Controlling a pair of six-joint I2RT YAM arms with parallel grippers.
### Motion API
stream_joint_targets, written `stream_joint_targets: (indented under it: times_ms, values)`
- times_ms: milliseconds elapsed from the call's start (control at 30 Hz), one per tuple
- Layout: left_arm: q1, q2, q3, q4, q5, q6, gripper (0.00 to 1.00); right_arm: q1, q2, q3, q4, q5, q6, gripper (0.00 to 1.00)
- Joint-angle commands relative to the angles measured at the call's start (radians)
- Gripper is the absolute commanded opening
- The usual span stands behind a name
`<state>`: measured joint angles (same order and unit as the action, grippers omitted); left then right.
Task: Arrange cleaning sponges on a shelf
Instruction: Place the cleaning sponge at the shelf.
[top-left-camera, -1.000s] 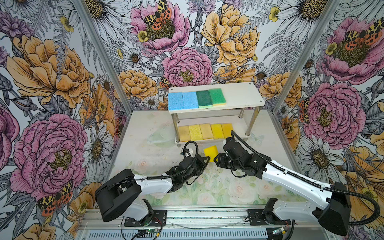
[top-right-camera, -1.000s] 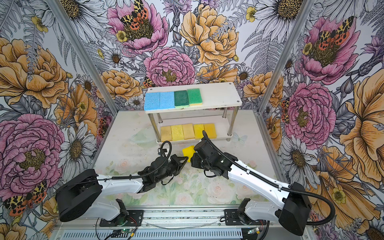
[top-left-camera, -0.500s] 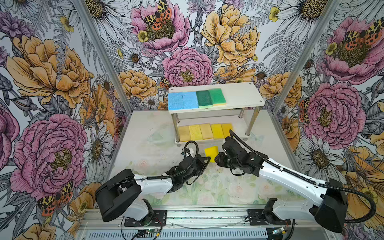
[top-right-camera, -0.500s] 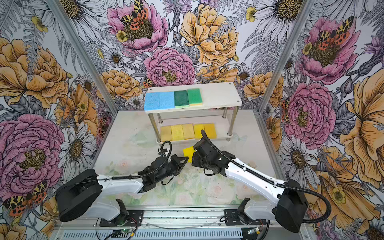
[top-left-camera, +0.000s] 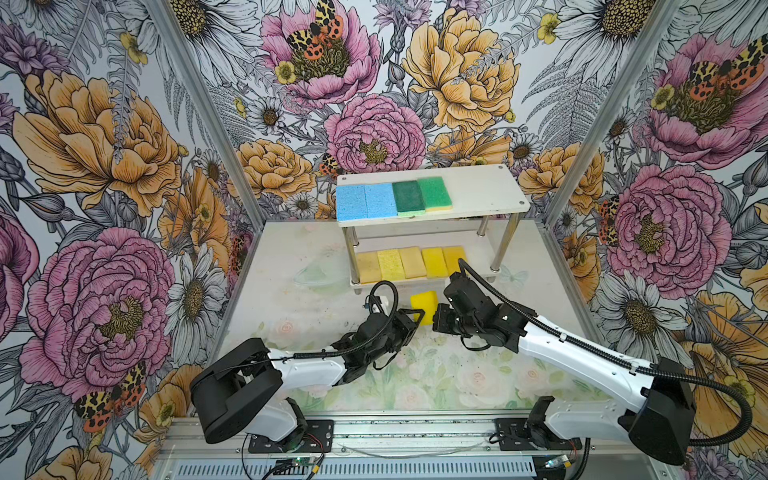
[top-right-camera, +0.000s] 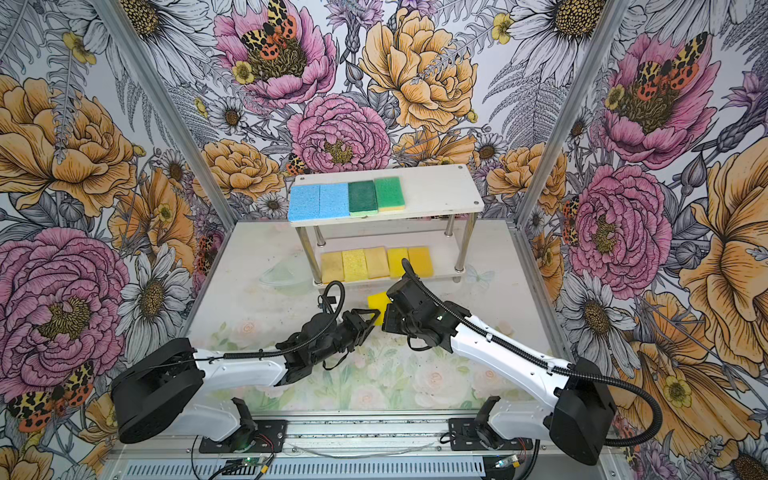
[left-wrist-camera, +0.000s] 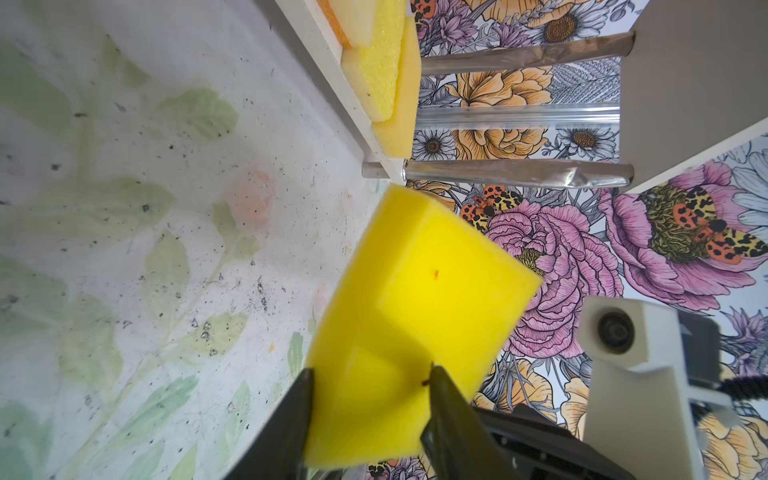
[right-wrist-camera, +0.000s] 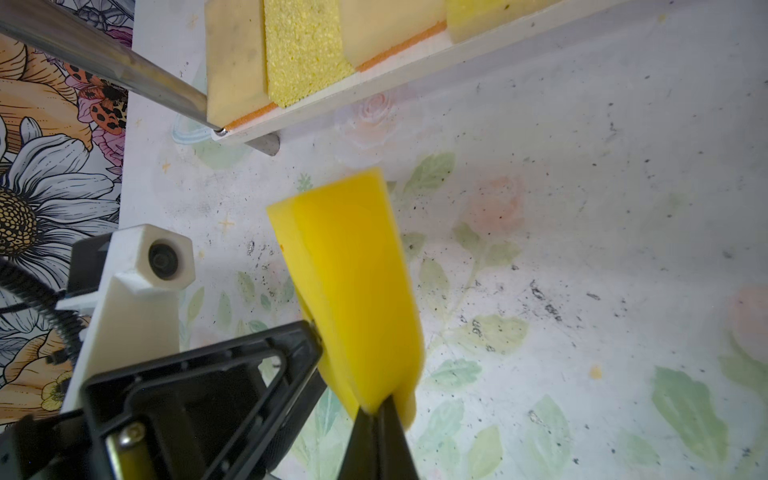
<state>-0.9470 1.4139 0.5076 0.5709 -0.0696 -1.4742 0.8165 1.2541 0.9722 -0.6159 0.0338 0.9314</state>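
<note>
Sponge (top-left-camera: 424, 300), bright yellow: held above worktop (top-left-camera: 291, 299), just before shelf (top-left-camera: 505, 245). Right jaws pinched tight on one edge; left jaws parted, straddling the opposite end. Top board (top-left-camera: 473, 187): four sponges (top-left-camera: 380, 200), blue and green. Lower board (top-left-camera: 482, 251): five yellow sponges (top-left-camera: 411, 262).

1. Setting: a robotics laboratory test cell.
2. Enclosure: three flat wall panels (top-left-camera: 104, 166) printed with large flowers meet at bare aluminium posts (top-left-camera: 205, 99).
3. Hardware: a left arm (top-left-camera: 307, 368) and a right arm (top-left-camera: 582, 349) are mounted on a metal rail (top-left-camera: 415, 434) at the front edge. Loose cabling and an exposed circuit board (top-left-camera: 296, 462) lie beside it.
4. Work surface: a printed tabletop (top-left-camera: 291, 266), scuffed and speckled, carries a shelf (top-left-camera: 482, 187) of sponges (top-left-camera: 365, 201) grouped by colour.
</note>
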Motion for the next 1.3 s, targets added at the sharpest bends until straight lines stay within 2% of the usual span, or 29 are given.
stream_joint_targets:
  times_ms: [0,33,200,333,433,567,667,767,1100,1267]
  values:
    - [0.004,-0.051,0.019,-0.035,0.039,0.061,0.91,-0.007,-0.02,0.02,0.01,0.016,-0.002,0.0]
    - [0.008,-0.07,0.006,-0.051,0.037,0.069,0.99,-0.009,-0.027,0.017,0.01,0.014,-0.003,0.0]
    - [0.071,-0.248,-0.072,-0.18,0.075,0.16,0.99,-0.056,-0.104,-0.012,0.003,-0.043,-0.019,0.0]
    - [0.132,-0.456,-0.043,-0.468,0.117,0.337,0.99,-0.096,-0.217,0.009,-0.018,-0.143,-0.087,0.0]
    - [0.175,-0.585,0.012,-0.69,0.092,0.453,0.99,-0.106,-0.265,0.1,-0.072,-0.206,-0.171,0.0]
    - [0.317,-0.711,0.015,-0.78,0.152,0.485,0.99,-0.108,-0.282,0.285,-0.159,-0.212,-0.266,0.0]
    - [0.422,-0.76,0.015,-0.799,0.225,0.495,0.99,-0.109,-0.265,0.416,-0.193,-0.198,-0.327,0.0]
    - [0.483,-0.768,0.03,-0.819,0.289,0.513,0.99,-0.114,-0.228,0.535,-0.221,-0.173,-0.39,0.0]
    - [0.509,-0.796,0.056,-0.868,0.313,0.562,0.99,-0.188,-0.017,0.981,-0.395,0.046,-0.525,0.0]
    - [0.521,-0.797,0.049,-0.88,0.33,0.57,0.99,-0.275,0.125,1.218,-0.504,0.034,-0.551,0.0]
